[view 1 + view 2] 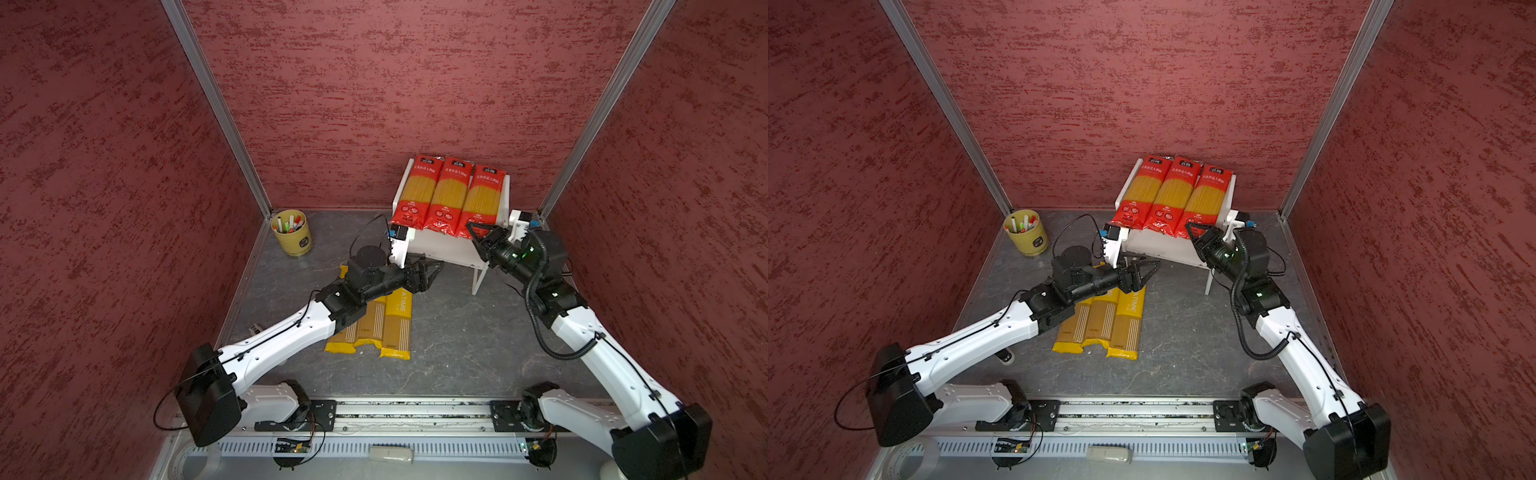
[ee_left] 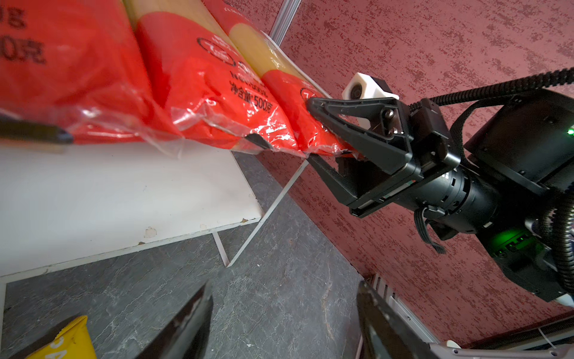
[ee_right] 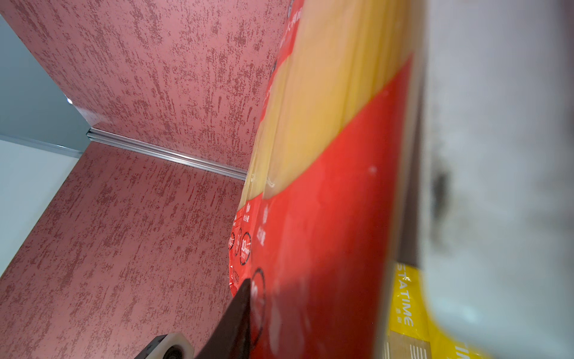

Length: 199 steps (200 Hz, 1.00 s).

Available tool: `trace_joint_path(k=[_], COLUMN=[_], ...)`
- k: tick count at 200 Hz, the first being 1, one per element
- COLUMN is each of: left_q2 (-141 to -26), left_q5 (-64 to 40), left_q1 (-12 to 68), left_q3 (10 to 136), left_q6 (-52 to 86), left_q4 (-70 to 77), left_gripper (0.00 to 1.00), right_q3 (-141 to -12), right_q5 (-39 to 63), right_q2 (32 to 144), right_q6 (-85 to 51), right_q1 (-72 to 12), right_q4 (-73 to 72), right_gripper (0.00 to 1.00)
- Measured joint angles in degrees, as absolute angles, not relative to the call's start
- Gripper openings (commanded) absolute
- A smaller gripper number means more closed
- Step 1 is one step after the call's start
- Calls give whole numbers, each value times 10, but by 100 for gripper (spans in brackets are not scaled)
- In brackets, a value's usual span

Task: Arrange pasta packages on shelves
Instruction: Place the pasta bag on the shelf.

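Though three red bags [image 1: 451, 193] top rack [image 1: 440, 249], your three yellow bags [image 1: 397, 328] lie on table [image 1: 457, 332]; your right gripper [image 2: 310, 130] pinches end red bag [image 1: 482, 199], left gripper [image 1: 434, 274] gapes, empty.

The left arm [image 1: 286, 332] and right arm [image 1: 615, 365] wear glossy white shells dotted with small screw holes, joined by boxy black housings. A thin black cable [image 1: 156, 413] loops from the left; a ribbed black hose [image 2: 503, 85] runs along the right, whose wrist shows green lights. The left tool [image 1: 434, 274] and right tool [image 2: 309, 129] are black with tapered fingers.
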<state>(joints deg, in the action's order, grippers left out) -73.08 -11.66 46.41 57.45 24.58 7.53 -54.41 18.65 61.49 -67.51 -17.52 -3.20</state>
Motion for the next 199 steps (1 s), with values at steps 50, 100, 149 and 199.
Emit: trace_joint_path(k=[50,100,149,199], left_q2=[-731,-741,-746,-744], left_q5=[-115,-116,-116,-116], left_q1=[464,466,466,458], left_q3=[575,577,577,574], left_q6=[241,235,233,233], left_q4=[75,75,75,77], left_gripper=[73,73,73,73], right_q3=[-544,-531,-531,-536], right_q5=[187,182,182,211], right_q2=[617,600,597,601], right_q6=[-673,-673,-669,-640], right_q1=[-175,-175,-175,-174], right_q4=[-32,-20,-21,-17], right_gripper=[51,48,31,19])
